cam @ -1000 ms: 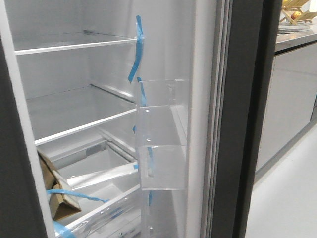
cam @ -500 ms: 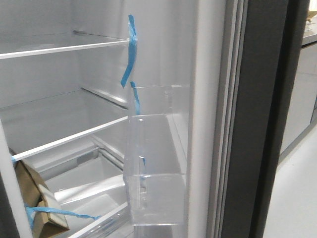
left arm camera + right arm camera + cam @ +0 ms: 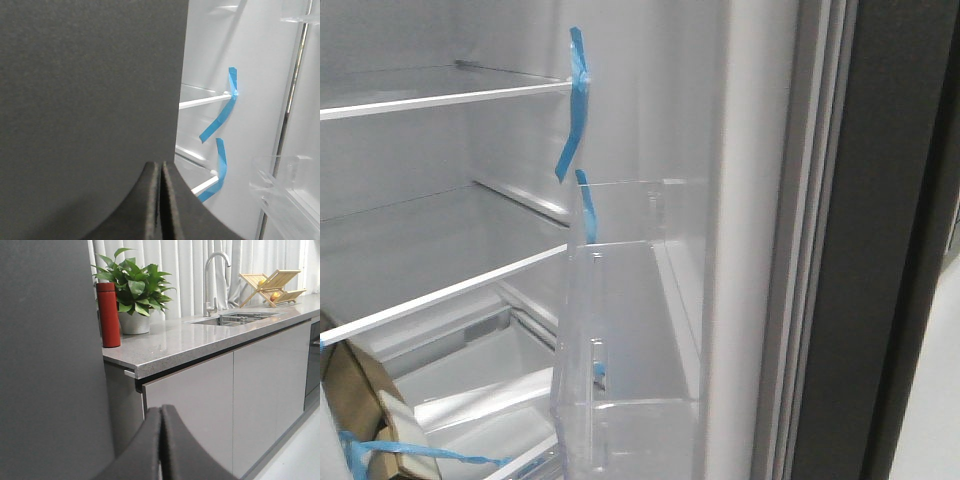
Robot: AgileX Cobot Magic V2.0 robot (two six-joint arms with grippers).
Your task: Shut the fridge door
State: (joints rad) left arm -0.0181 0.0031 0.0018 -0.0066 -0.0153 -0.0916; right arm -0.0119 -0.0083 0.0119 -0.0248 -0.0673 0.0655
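Since the earlier front frames the tall matt dark-grey fridge door with its white lining has come to fill more of the right half of the view, the counter and cabinet fronts beyond it have dropped out of that view, and the clear plastic door bin stands larger and nearer the centre. The door stands open, its pale gasket ribs running down between lining and dark edge. The bin holds nothing that can be seen; a strip of blue tape hangs at its upper corner and another blue strip at the shelf edge above. Inside the white fridge compartment, the glass shelves are bare, and a brown cardboard box bound with blue tape sits low at the left, cut off by the frame edge. The lower drawer area looks empty apart from the box. In the left wrist view the left gripper has its black fingers pressed together, with a dark-grey slab filling most of the picture. In the right wrist view the right gripper likewise shows its fingers together, holding nothing, beside a dark-grey surface; behind are a red cylindrical flask, a green potted plant, a chrome tap and a wooden dish rack on the speckled grey counter.
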